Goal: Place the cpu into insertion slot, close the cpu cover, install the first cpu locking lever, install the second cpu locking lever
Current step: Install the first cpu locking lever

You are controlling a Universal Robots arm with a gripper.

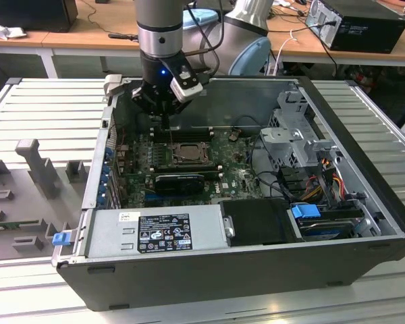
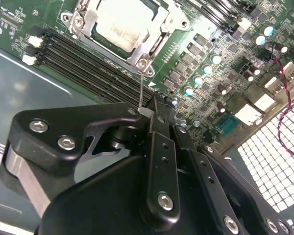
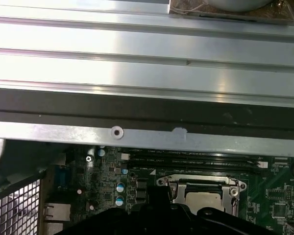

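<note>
The cpu [image 2: 118, 23] lies flat in the insertion slot [image 1: 189, 154], its dull silver top showing through the window of the cpu cover [image 2: 157, 40], which is folded down over it. The cpu [image 3: 202, 199] and its metal frame also appear in the first wrist view. A thin wire cpu locking lever [image 2: 141, 90] rises from the socket's corner to my gripper [image 2: 146, 113], whose fingers are shut on the lever's end. In the exterior view my gripper [image 1: 163, 125] hangs just behind the socket, inside the open computer case.
Long black memory slots [image 2: 83, 63] run beside the socket. A black card [image 1: 180, 182] sits in front of it, with the power supply [image 1: 155, 233] nearer still. A drive cage [image 1: 297, 138] and cables [image 1: 324, 172] fill the exterior view's right. The case wall [image 3: 147, 112] stands close behind.
</note>
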